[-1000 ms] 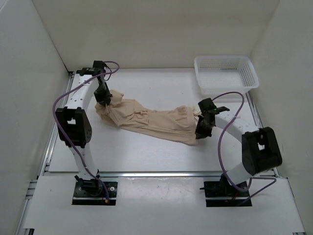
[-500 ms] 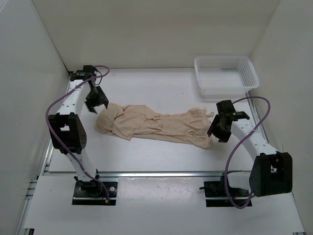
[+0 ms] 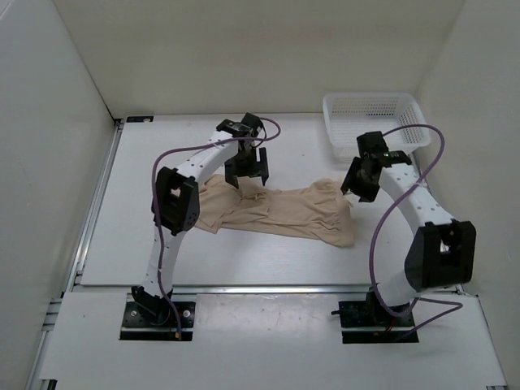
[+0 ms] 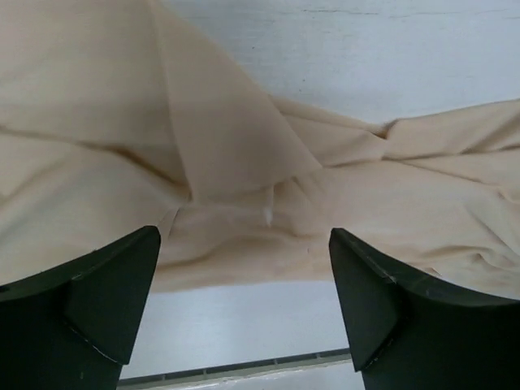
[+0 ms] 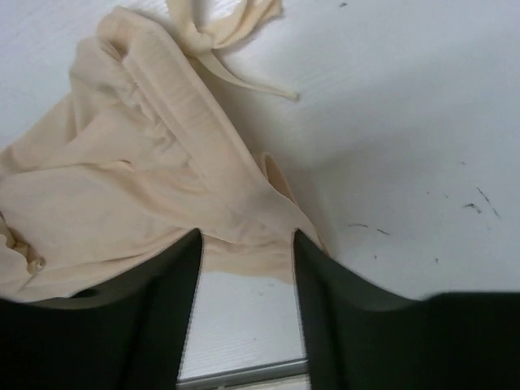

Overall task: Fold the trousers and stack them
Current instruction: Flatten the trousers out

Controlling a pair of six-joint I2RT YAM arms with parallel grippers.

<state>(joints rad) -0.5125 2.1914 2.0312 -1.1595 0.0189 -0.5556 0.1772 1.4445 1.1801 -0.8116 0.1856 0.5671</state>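
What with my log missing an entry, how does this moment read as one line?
left tool open over trousers | right tool open near waistband | nothing held

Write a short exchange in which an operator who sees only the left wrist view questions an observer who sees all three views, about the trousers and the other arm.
Operator: I see only the trousers close up. Where over them am I?
Observer: The left gripper is above their far edge, left of their middle; they lie stretched out left to right.
Operator: Where is the other arm?
Observer: The right gripper is at the trousers' right end, jaws open above the waistband.
Operator: Anything else on the table?
Observer: A white mesh basket stands in the far right corner.
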